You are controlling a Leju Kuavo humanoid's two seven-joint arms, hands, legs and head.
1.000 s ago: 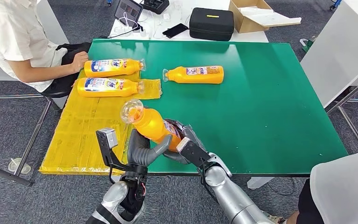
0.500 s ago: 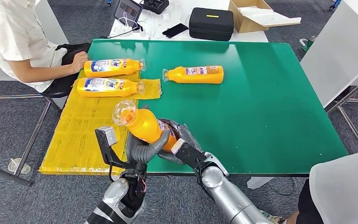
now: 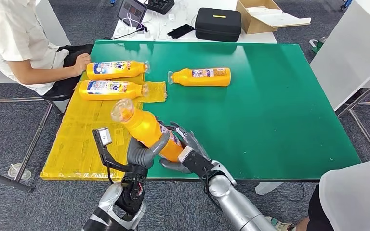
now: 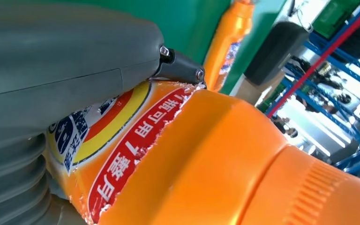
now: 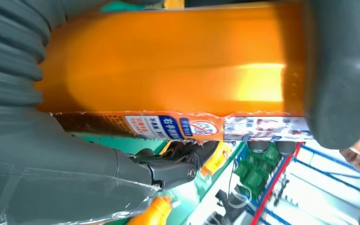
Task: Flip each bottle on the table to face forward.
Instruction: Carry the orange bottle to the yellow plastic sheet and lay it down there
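An orange bottle (image 3: 147,127) with a clear cap is lifted above the table's near edge, tilted with its cap up and to the left. My left hand (image 3: 144,150) grips its middle from the left, and my right hand (image 3: 185,149) is letting go of its lower end. In the left wrist view the bottle (image 4: 201,159) shows a torn red and blue label under my thumb. The right wrist view has the bottle (image 5: 168,65) between my thumb and fingers. Two more bottles (image 3: 117,69) (image 3: 112,89) lie on the yellow mat (image 3: 82,134), and a third (image 3: 201,76) lies on the green table (image 3: 279,110).
A seated person (image 3: 17,41) in a white shirt rests a hand (image 3: 82,62) at the table's far left corner. Another person (image 3: 354,192) stands at the near right. Behind the green table are a black case (image 3: 218,24), a cardboard box (image 3: 260,14) and a tablet (image 3: 132,9).
The bottle has moved a little to the left, and its cap end has swung further left and away from me. The lying bottles and the people have not moved.
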